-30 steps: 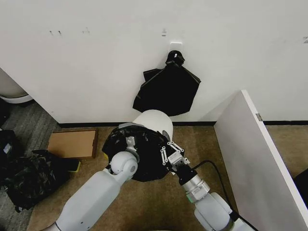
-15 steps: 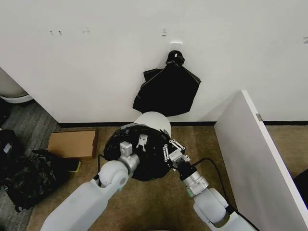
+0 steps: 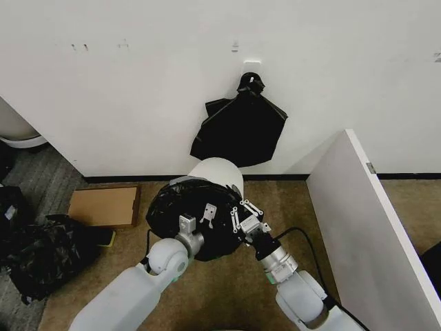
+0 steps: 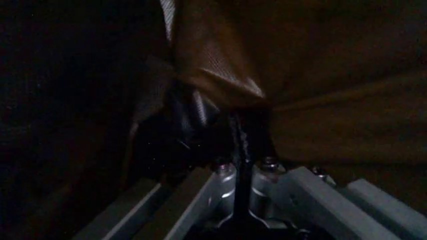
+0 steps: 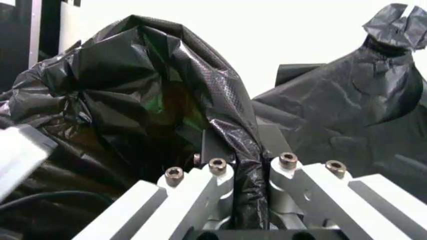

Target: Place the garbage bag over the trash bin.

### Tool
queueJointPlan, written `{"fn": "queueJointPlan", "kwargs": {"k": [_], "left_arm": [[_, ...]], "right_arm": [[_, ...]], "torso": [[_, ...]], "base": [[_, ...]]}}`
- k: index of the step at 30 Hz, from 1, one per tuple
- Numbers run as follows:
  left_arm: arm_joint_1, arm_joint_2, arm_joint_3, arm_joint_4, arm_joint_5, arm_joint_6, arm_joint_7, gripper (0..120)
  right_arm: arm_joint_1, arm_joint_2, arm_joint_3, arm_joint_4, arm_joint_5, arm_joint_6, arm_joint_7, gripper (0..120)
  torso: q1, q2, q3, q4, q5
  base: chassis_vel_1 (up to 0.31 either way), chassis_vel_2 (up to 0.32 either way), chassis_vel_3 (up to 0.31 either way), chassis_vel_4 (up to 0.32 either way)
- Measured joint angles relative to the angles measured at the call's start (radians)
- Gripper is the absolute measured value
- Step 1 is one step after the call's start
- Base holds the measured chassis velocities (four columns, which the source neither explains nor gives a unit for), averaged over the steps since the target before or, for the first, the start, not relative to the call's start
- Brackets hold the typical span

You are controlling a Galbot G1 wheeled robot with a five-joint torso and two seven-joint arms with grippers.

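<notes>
The glossy black garbage bag (image 3: 172, 207) is draped over the near part of the cream-white trash bin (image 3: 222, 172), whose far side still shows bare against the wall. My left gripper (image 3: 198, 218) is over the bag's middle, shut on a fold of its plastic (image 4: 241, 135). My right gripper (image 3: 243, 214) is at the bag's right edge, shut on a gathered strip of the film (image 5: 248, 150). The bin's mouth is hidden under the bag.
A black bundle knotted at its top (image 3: 241, 127) hangs on the white wall right behind the bin. A cardboard box (image 3: 103, 205) and a camouflage backpack (image 3: 41, 255) lie on the floor at left. A white partition (image 3: 365, 214) stands at right.
My left gripper has drawn back toward me across the bag's top, and the arm has dropped lower. The right gripper has held its place at the bag's edge.
</notes>
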Motion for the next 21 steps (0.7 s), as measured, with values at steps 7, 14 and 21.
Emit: {"fn": "queueJointPlan", "kwargs": {"k": [7, 14, 21], "left_arm": [[0.013, 0.02, -0.019, -0.032, 0.003, -0.012, 0.025, 0], [0.118, 0.071, -0.101, -0.125, 0.009, -0.142, 0.376, 0], [0.215, 0.154, -0.258, -0.171, 0.109, -0.269, 0.642, 22]], "right_arm": [[0.002, 0.0, 0.004, -0.008, -0.001, -0.005, 0.011, 1], [0.03, 0.007, 0.02, -0.076, 0.012, -0.099, 0.129, 1], [0.01, 0.015, 0.047, -0.075, 0.002, -0.26, 0.28, 1]], "torso": [[0.0, 0.0, 0.0, 0.0, 0.0], [0.0, 0.0, 0.0, 0.0004, -0.0001], [0.0, 0.0, 0.0, 0.0008, 0.0]], "base": [[0.0, 0.0, 0.0, 0.0], [0.0, 0.0, 0.0, 0.0], [0.0, 0.0, 0.0, 0.0]]}}
